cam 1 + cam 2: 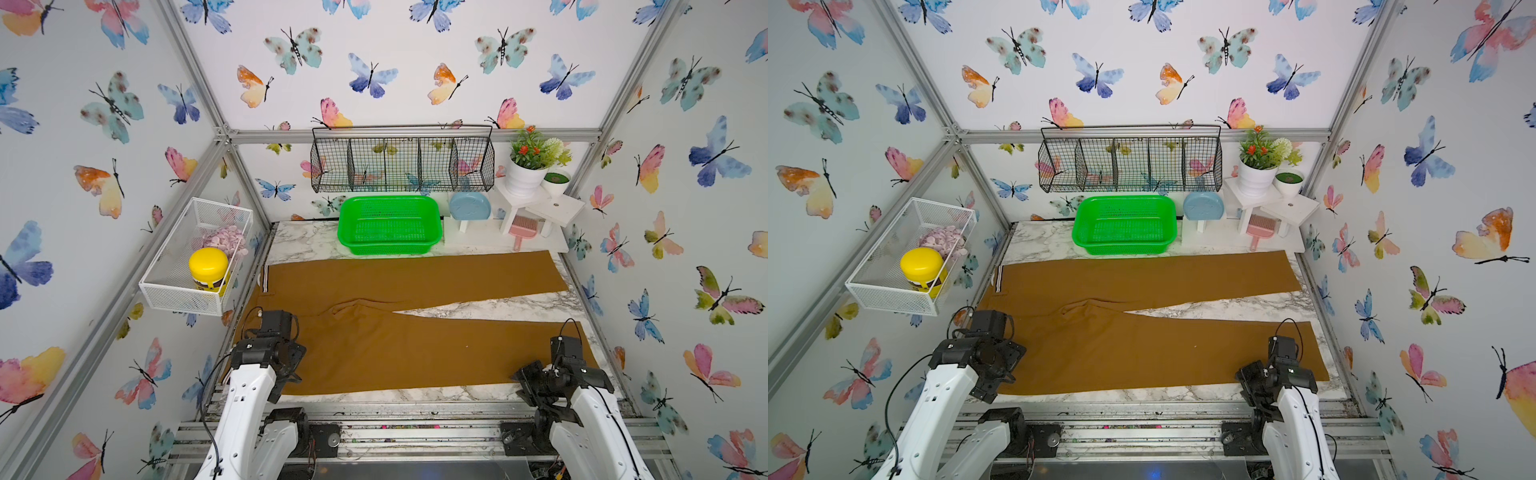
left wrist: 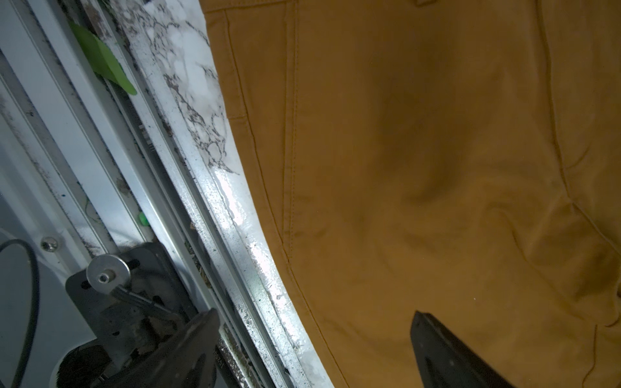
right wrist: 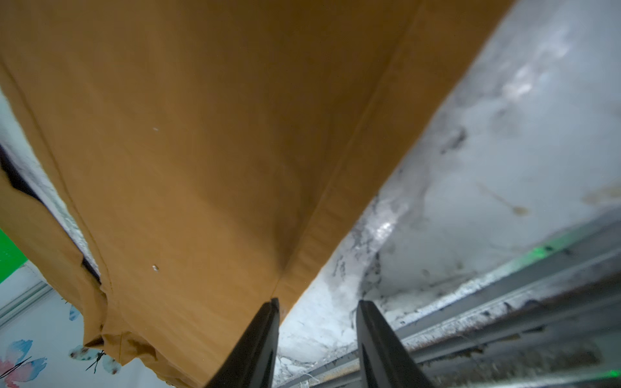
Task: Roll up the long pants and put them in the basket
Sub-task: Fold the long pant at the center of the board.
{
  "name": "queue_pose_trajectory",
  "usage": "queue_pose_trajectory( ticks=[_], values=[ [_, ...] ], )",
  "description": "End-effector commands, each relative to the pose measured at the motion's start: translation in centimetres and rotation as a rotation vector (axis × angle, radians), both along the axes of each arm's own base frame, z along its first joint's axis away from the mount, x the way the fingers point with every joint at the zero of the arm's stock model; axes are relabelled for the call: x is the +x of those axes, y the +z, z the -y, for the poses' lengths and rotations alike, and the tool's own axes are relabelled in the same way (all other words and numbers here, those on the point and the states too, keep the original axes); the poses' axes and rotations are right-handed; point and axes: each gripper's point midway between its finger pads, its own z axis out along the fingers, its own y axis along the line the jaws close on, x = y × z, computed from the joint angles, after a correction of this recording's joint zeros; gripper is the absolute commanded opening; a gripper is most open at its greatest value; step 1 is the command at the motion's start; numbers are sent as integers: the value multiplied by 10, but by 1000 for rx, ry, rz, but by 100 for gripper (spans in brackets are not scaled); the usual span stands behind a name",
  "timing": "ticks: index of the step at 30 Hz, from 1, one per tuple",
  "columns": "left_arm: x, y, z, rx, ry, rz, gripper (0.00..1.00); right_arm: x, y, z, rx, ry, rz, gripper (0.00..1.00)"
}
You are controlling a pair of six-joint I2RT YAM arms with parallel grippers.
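Now the long pants (image 1: 415, 345) lie flat, not yet rolled, on the surface (image 1: 478, 309) beside the green basket (image 1: 390, 224). Left hand (image 2: 312, 315) is spread wide and empty. Right hand (image 3: 318, 302) is half-open and empty at the near leg edge, probably lining up a pinch.

White-grey marble-pattern tabletop (image 1: 498, 305) carries it all. Bright green perforated plastic basket (image 1: 390, 224) sits at back, centre. Mustard-brown cloth long pants (image 1: 395, 349) lie flat, unrolled, just in front of basket: striped waistband left of it, legs splayed rightward. Flat white board (image 1: 478, 242) lies just right of basket.
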Motion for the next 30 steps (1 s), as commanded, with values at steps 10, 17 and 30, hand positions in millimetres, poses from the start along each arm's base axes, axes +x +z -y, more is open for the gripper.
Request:
queue_pose_trajectory(
  ticks=[10, 17, 30],
  values=[
    [-6, -1, -5, 29, 7, -32, 95, -13, -19, -6, 37, -27, -57, 46],
    [-5, 0, -5, 30, 7, -30, 94, -7, -26, -3, 26, -49, -52, 43],
    [-4, 2, -3, 21, 1, -30, 95, -4, -31, 1, 14, -67, -63, 30]
  ],
)
